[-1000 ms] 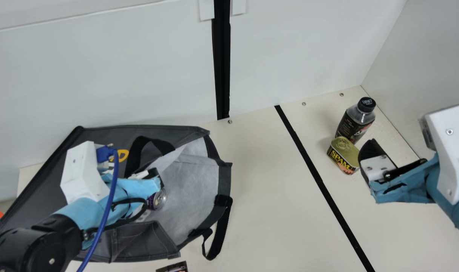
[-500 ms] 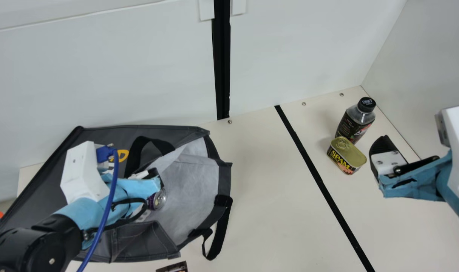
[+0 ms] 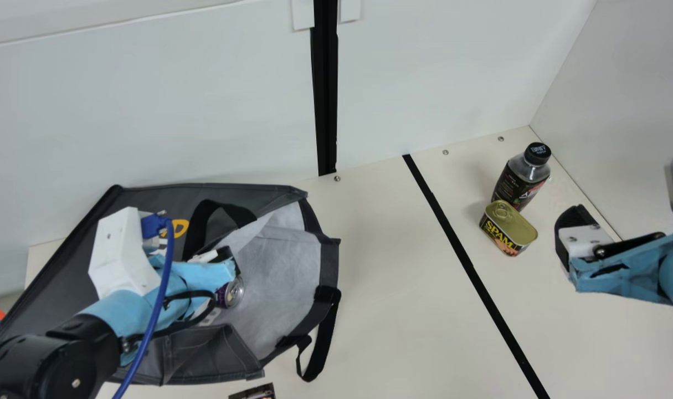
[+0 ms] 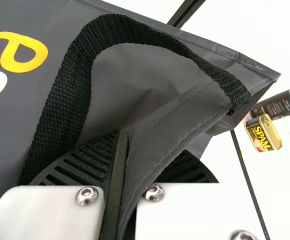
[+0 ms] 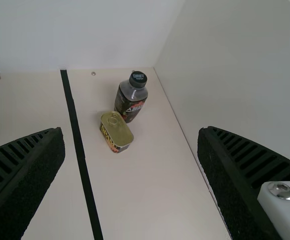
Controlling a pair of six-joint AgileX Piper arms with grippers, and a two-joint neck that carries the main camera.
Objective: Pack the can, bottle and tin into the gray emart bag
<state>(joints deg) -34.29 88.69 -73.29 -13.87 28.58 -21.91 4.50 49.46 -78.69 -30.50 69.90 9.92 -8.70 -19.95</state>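
Pinching gray fabric bag (image 3: 329,260) with left claw (image 4: 126,150), spread wide at right claw (image 5: 130,131); grip gold metal tin (image 3: 510,226) across flanks, probably rigid, dense.

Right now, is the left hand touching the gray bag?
Touching. The left wrist view shows the left hand pinching a fold of the gray bag between its fingers.

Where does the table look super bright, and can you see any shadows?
In the left wrist view, the table glares almost pure white; in the main view it looks cream, with a faint, soft shadow just left of the bottle and tin; in the right wrist view it looks dimmer, with a faint shadow beside the bottle.
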